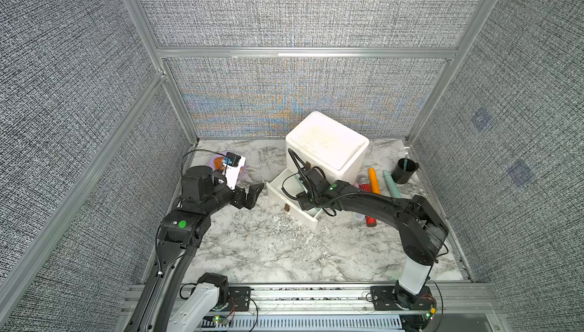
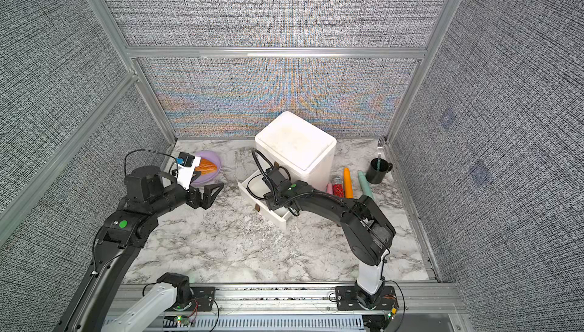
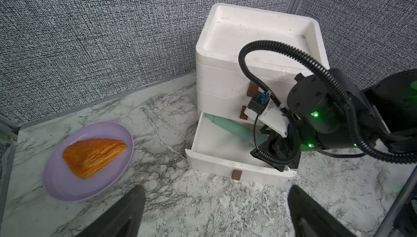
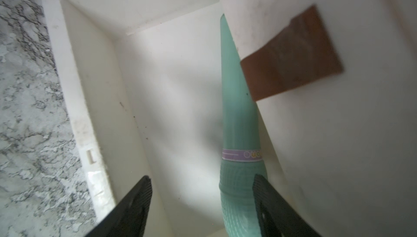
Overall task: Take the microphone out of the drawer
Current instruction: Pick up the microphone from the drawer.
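Reaches into the pulled-out drawer (image 3: 209, 157) with right gripper (image 4: 201, 177), spread open astride the teal microphone (image 4: 237, 111) lying inside; grips nothing yet; holds left gripper (image 3: 215, 189) wide open aside; leaves grasping and lifting undone.

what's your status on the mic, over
left gripper jaws wide, empty. right gripper jaws open astride the green microphone head in the open drawer. cabinet front crowds one side.

Marble table (image 1: 268, 251) (drawer unit (image 1: 328, 144), plate (image 3: 74, 188))
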`<state>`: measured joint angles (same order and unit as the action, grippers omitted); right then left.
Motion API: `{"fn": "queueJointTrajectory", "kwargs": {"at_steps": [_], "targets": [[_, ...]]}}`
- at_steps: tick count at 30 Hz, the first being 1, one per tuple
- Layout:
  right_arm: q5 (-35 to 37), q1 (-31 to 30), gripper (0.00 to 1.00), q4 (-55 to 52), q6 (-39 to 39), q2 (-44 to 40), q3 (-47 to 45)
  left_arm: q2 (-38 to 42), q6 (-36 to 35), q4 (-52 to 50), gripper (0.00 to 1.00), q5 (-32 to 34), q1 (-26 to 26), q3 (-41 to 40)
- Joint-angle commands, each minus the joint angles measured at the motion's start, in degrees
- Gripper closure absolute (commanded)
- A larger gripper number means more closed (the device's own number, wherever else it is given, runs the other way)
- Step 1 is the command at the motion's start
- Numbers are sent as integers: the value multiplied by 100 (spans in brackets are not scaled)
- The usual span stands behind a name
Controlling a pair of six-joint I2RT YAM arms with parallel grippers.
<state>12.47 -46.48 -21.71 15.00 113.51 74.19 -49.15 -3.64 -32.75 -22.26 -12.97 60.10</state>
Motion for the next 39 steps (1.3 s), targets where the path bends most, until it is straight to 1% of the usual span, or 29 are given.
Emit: {"fn": "queueJointTrajectory", "kwargs": {"at_steps": [1,8,17,26,30,39], "targets": [[247,-4,27,183,150,65,-43,-10,-36,150,0,-99,5,9],[278,-3,27,306,205,182,-143,-25,-34,155,0,-173,-1,4],[388,-6,28,115,154,486,77,-25,-44,157,0,-207,3,3],[150,-2,28,156,82,655,140,-7,-39,159,0,-234,5,2],[4,3,32,210,57,735,128,1,-50,164,0,-234,5,-7],[-244,23,33,308,13,853,84,-16,-54,167,0,-261,5,-7]]}}
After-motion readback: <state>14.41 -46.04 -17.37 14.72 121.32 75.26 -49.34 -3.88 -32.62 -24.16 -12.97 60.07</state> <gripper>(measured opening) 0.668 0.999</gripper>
